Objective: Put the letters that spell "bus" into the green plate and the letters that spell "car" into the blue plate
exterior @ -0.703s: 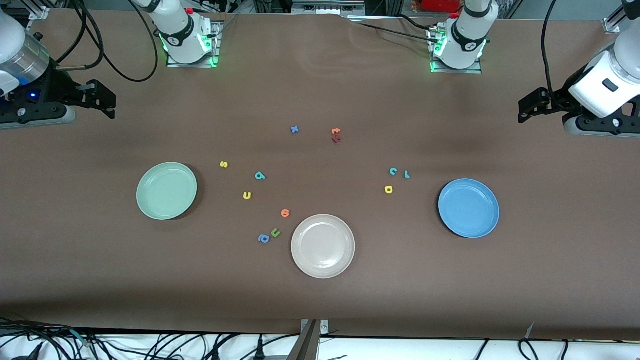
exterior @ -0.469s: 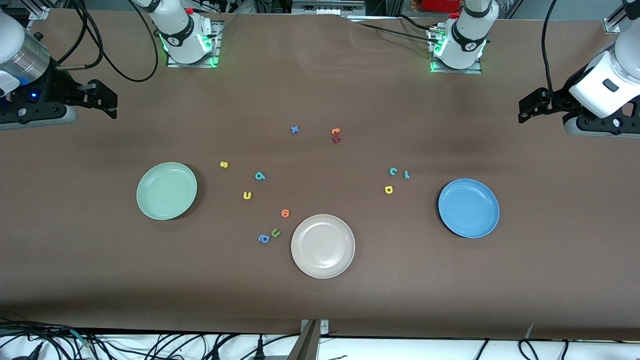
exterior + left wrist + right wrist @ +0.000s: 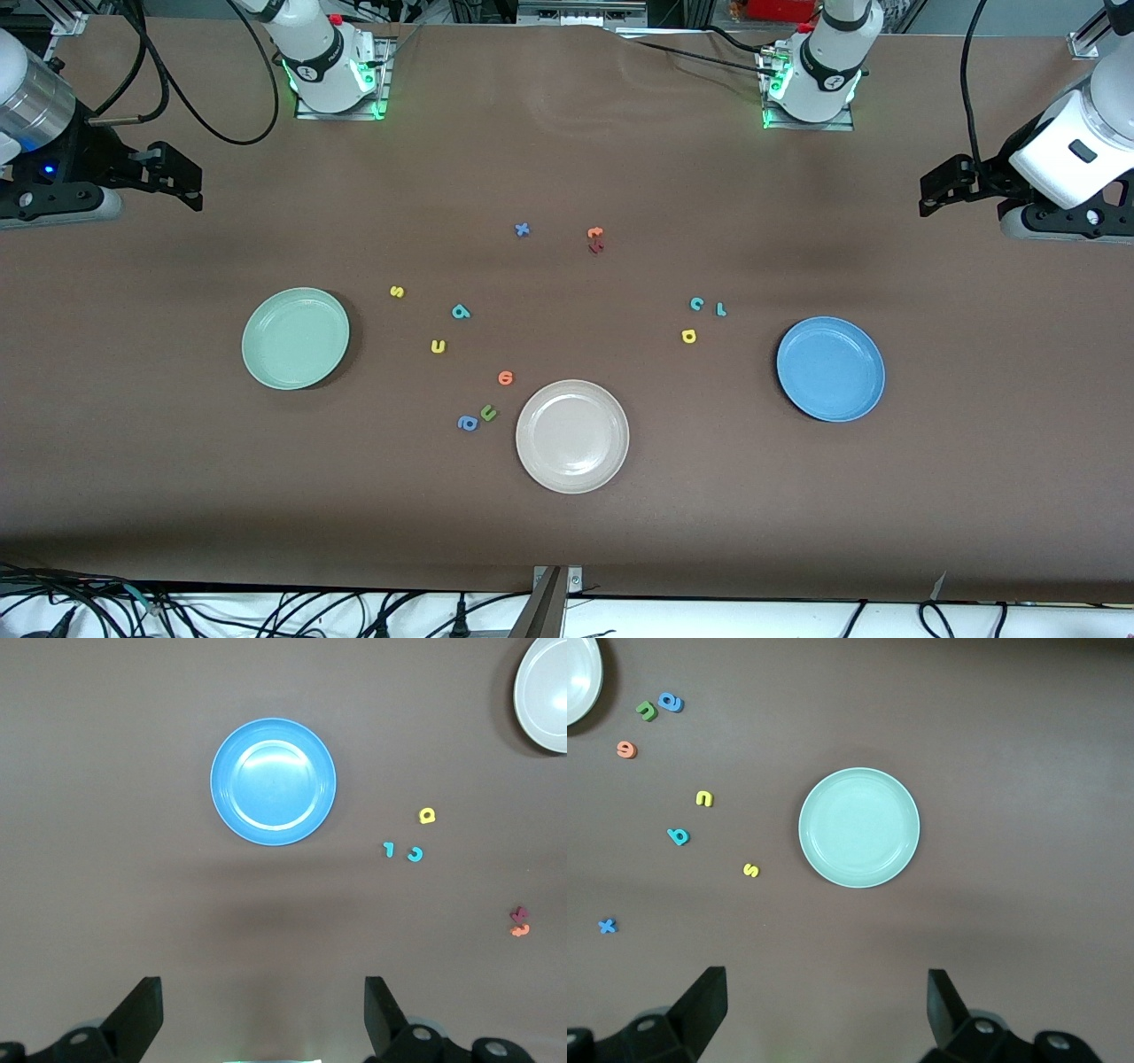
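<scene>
The green plate (image 3: 295, 338) (image 3: 859, 827) lies toward the right arm's end of the table. Beside it are the yellow s (image 3: 397, 291) (image 3: 750, 870), teal b (image 3: 460, 311) (image 3: 678, 836) and yellow u (image 3: 438, 346) (image 3: 703, 798). The blue plate (image 3: 830, 369) (image 3: 273, 781) lies toward the left arm's end, with the teal c (image 3: 696, 304) (image 3: 415, 853), teal r (image 3: 720, 309) (image 3: 388, 849) and yellow a (image 3: 688, 336) (image 3: 427, 815) next to it. My right gripper (image 3: 182, 177) (image 3: 824, 1005) and left gripper (image 3: 930, 190) (image 3: 263, 1010) hang open and empty over bare table at their own ends.
A beige-white plate (image 3: 572, 436) sits nearest the front camera, mid-table. An orange letter (image 3: 505, 378), an olive u (image 3: 488, 413) and a blue a (image 3: 467, 424) lie beside it. A blue x (image 3: 522, 229) and two reddish letters (image 3: 595, 239) lie nearer the bases.
The right gripper has moved slightly. Plates, letters and the left arm have not moved.
</scene>
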`<state>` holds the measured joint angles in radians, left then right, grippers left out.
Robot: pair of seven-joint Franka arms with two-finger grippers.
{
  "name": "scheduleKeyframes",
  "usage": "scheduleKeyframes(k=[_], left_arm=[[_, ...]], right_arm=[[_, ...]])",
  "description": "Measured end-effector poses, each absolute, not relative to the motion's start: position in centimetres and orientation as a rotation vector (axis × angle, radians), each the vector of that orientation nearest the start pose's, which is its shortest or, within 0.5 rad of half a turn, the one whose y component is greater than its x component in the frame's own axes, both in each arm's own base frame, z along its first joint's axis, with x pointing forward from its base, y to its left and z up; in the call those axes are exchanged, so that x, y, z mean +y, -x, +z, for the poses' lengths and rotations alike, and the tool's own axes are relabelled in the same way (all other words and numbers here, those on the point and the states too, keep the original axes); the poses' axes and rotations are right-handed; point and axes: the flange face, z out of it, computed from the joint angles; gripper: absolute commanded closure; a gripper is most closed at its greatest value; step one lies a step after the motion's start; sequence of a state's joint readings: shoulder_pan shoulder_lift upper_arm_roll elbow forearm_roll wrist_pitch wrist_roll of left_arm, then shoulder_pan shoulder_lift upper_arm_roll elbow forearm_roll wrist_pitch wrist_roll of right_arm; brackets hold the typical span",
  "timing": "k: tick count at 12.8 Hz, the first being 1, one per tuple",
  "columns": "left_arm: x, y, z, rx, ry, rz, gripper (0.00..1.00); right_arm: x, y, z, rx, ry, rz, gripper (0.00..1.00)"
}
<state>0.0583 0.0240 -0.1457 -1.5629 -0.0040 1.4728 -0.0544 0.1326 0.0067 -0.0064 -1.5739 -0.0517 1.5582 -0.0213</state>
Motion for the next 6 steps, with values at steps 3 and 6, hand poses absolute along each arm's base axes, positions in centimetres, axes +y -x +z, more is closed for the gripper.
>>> scheduleKeyframes(k=[3,6], left_arm=[[-4.73,-54.77,60.69,0.052,3.135,0.188,0.00],[-4.74,-54.44,60.66,0.056,3.130,0.224,0.00]], right_arm=[[6.47,-55.12,61.84,-0.236,3.186,0.031,0.00],[6.51,-55.12,61.84,-0.238,3.185,0.031,0.00]])
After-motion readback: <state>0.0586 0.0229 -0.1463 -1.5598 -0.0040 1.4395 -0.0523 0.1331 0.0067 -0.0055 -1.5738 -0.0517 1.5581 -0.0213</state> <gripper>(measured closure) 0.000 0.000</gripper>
